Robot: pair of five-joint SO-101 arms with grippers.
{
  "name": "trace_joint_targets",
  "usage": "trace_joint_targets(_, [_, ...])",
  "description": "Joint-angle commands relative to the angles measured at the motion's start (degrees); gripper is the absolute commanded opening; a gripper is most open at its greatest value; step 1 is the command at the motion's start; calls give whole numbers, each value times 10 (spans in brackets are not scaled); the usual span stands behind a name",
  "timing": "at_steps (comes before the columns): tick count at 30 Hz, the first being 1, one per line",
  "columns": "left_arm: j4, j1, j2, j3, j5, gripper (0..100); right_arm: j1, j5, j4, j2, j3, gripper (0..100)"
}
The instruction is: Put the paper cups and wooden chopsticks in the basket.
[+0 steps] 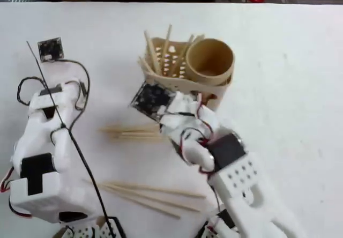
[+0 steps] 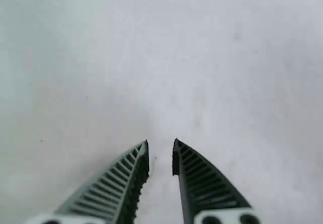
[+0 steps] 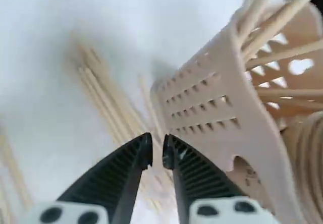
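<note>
We find the basket (image 1: pixel 179 83) at upper centre of the high view, holding one cup (image 1: pixel 209 61) and several chopsticks (image 1: pixel 161 50). Two loose bunches are on the table: the middle bunch (image 1: pixel 131 133) at centre left and the lower bunch (image 1: pixel 155 192) at lower centre.

The right gripper (image 3: pixel 157 153) sits by the basket's lower-left corner. Its fingers are all but closed and hold nothing. The left gripper (image 2: pixel 160 156) is over bare table at the left of the frame, with a narrow gap and also empty.

In the high view the middle bunch lies just left of the right arm's wrist. Its long axis runs left to right across the frame. We judge the right arm the nearer, and its fingers must widen and straddle the sticks crosswise.
</note>
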Motion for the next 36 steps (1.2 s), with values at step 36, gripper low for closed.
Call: trace_joint_targets(36, [-14, 7, -4, -16, -7, 102, -26, 25, -158, 241, 120, 131])
